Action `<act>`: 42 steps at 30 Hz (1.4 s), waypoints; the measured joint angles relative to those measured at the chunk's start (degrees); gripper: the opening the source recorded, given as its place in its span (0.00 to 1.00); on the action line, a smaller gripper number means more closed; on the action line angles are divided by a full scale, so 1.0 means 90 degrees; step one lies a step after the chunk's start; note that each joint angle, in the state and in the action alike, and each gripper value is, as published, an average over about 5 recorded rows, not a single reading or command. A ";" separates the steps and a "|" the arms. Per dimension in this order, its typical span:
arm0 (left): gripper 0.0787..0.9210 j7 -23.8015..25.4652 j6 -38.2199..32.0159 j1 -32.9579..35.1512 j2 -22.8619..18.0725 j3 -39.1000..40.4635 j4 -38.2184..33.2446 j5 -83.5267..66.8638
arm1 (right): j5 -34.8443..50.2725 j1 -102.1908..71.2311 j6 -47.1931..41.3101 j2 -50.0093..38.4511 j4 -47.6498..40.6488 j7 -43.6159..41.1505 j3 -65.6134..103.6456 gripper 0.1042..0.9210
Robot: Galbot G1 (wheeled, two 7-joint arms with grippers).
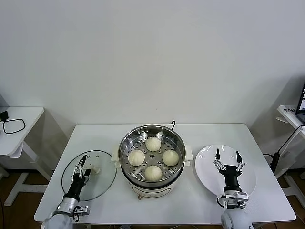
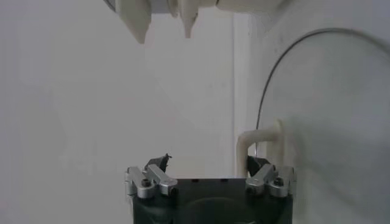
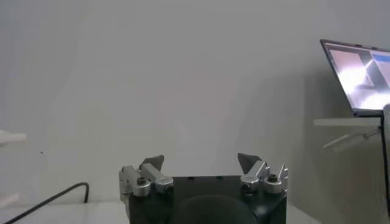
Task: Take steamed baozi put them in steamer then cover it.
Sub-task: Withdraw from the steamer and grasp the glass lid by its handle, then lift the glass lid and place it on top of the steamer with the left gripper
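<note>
Left gripper (image 1: 84,164) open around cover (image 1: 88,182) handle

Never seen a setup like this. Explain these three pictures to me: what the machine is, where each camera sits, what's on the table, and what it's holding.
This is a two-armed robot. The big picture comes from its head, looking down at a white table. The other two come from cameras on its wrists, each looking past its own fingers.

In the middle stands the steamer, uncovered, with four steamed baozi on its perforated tray. The glass cover lies flat on the table to the robot's left; a white plate lies to its right.

The left gripper hovers over the cover near its handle. The right gripper hangs open above the plate. Neither holds anything.
</note>
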 measured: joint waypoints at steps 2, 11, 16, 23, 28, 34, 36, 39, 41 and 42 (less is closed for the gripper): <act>0.88 0.0023 0.0029 -0.0088 -0.0001 0.0026 0.0066 0.0039 | -0.0004 -0.0009 0.0001 0.0013 0.0005 0.0000 0.0008 0.88; 0.80 0.0081 0.0045 -0.0333 -0.0016 0.0066 0.0304 0.0113 | -0.0020 -0.0014 0.0005 0.0046 -0.0017 0.0001 0.0051 0.88; 0.62 0.0095 0.0013 -0.0367 -0.0012 0.0059 0.0417 0.0127 | -0.0035 0.0007 0.0005 0.0058 -0.0003 0.0012 0.0050 0.88; 0.39 0.0116 -0.0005 -0.0393 -0.0013 0.0073 0.0501 0.0081 | -0.0078 0.0019 0.0001 0.0091 0.0040 0.0023 0.0029 0.88; 0.21 0.0150 0.0011 -0.0362 0.0029 0.0051 0.0458 -0.0028 | -0.0115 0.0019 0.0003 0.0122 0.0041 0.0025 0.0028 0.88; 0.14 0.0222 0.0107 -0.0276 0.0123 -0.0065 0.0210 -0.0282 | -0.0143 0.0019 0.0014 0.0131 0.0040 0.0026 0.0027 0.88; 0.14 0.0256 0.0134 -0.0239 0.0165 -0.0119 0.0065 -0.0380 | -0.0155 0.0021 0.0020 0.0132 0.0040 0.0025 0.0027 0.88; 0.14 0.0322 0.0177 -0.0190 0.0251 -0.0240 -0.0230 -0.0532 | -0.0181 0.0021 0.0034 0.0136 0.0044 0.0021 0.0027 0.88; 0.14 0.0377 0.0213 -0.0179 0.0324 -0.0345 -0.0481 -0.0635 | -0.0196 0.0016 0.0040 0.0142 0.0056 0.0020 0.0026 0.88; 0.14 0.0412 0.0235 -0.0182 0.0364 -0.0403 -0.0620 -0.0688 | -0.0203 0.0012 0.0042 0.0146 0.0066 0.0020 0.0026 0.88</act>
